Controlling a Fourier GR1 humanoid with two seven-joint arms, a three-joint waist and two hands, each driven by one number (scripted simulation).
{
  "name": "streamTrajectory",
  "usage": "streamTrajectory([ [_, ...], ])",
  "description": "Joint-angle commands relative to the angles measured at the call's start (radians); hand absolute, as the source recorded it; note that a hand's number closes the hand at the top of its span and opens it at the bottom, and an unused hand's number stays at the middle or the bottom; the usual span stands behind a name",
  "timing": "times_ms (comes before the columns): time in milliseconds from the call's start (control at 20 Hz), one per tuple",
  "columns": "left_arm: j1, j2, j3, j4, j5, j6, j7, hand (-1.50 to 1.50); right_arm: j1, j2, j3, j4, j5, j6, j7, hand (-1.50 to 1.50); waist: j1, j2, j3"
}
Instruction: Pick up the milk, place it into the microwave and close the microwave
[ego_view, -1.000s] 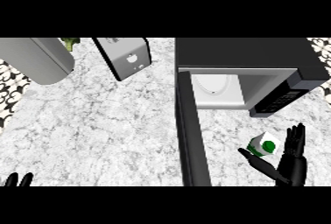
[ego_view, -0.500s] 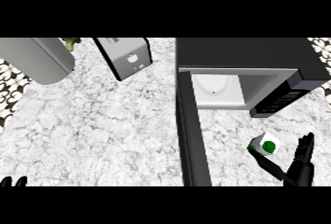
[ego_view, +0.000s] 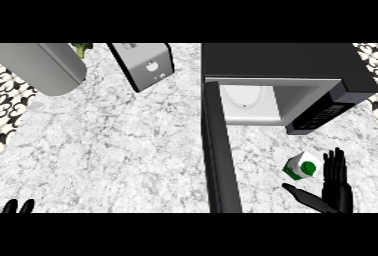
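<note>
Swinging back in, the right robot hand (ego_view: 337, 186) hangs open just beside the milk (ego_view: 301, 166), thumb spread below it; ungrasped, it stands on the bench (ego_view: 111, 150) near the open microwave (ego_view: 280, 60).

From my station I see a white marble counter (ego_view: 118, 150) with grey veining filling most of the view. At its far edge, left of centre, a grey metal box-shaped appliance (ego_view: 144, 65) stands tilted to my eye, with small pale marks on its face. Well to its left lies a larger grey rounded body (ego_view: 40, 67), cut off by the frame. A bit of green leaf (ego_view: 81, 48) peeks between them. Black-and-white patterned tiling (ego_view: 13, 102) borders the counter's left side
</note>
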Motion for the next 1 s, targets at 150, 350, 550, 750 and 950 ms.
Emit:
streamTrajectory([
  [150,0.061,0.017,-0.006,-0.056,0.009,-0.025,0.017,-1.50,-0.045,0.006,0.016,0.066,0.008,0.109,-0.147,1.50,-0.002,-0.001,-0.001],
  [350,0.024,-0.014,0.000,0.034,0.001,-0.011,-0.044,-1.50,-0.057,0.058,-0.033,-0.001,0.046,-0.204,-0.195,1.50,-0.004,-0.004,-0.003],
  [550,0.063,-0.018,-0.052,0.032,-0.023,-0.036,-0.068,-1.50,-0.120,0.030,-0.032,0.021,0.019,-0.094,-0.147,1.50,-0.002,-0.002,-0.002],
  [750,0.021,-0.010,0.005,0.052,-0.001,-0.024,-0.057,-1.50,-0.071,-0.097,0.059,-0.020,0.047,0.196,-0.107,1.50,-0.004,-0.003,-0.002],
  [950,0.048,0.008,0.031,0.047,0.061,-0.058,-0.066,-1.50,-0.083,-0.129,0.105,-0.056,0.065,0.279,-0.105,1.50,-0.002,-0.004,-0.002],
])
